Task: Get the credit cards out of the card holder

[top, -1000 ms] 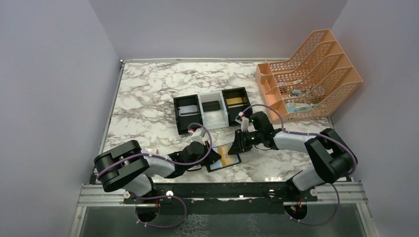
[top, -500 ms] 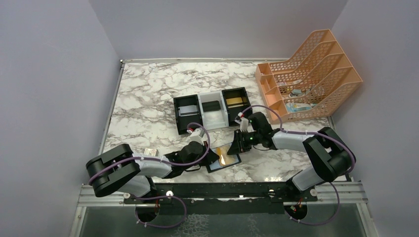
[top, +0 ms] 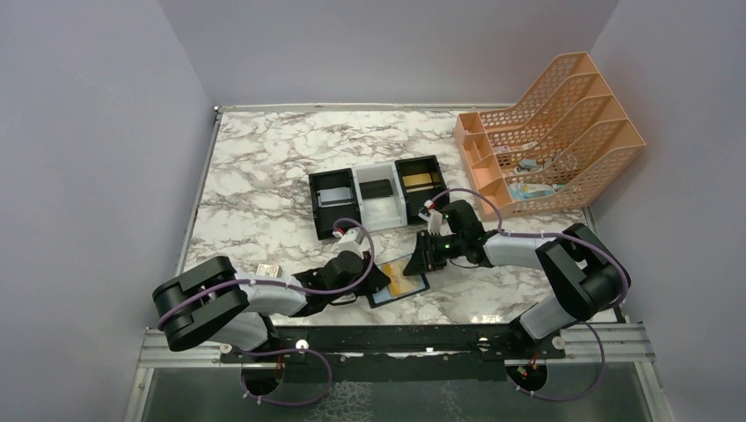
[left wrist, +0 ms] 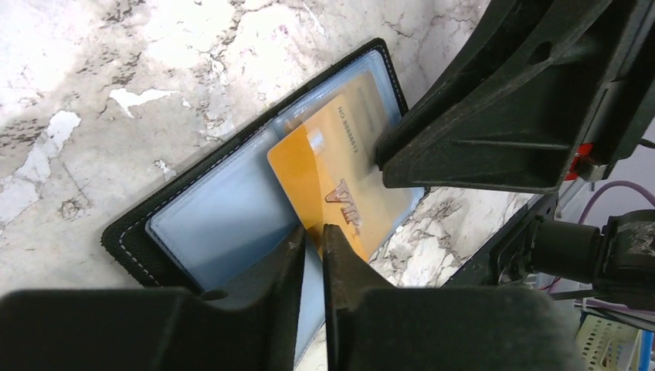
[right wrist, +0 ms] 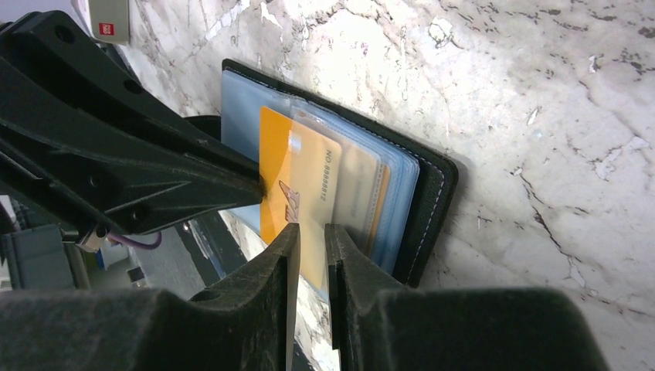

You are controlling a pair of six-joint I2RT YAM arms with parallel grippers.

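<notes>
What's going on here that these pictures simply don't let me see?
- Left wrist view: whether the left claw pinches the gold card; its own fingers cover that corner.
- Right wrist view: what the right claw grips; its fingers hide the card holder edge there.
- Top view: both claws cover part of the holder; everything there is too small.
- Any card deeper in the pockets: cloudy plastic blurs it.

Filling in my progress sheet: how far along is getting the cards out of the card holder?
Looks done: a silver-grey card and a gold-tan card lie in the tray's black end compartments. In hand: a gold card sticks partway out of the open card holder, left gripper at its free edge, right gripper at the pocket side. Left: pulling it clear; whether more cards sit behind it is unclear.
</notes>
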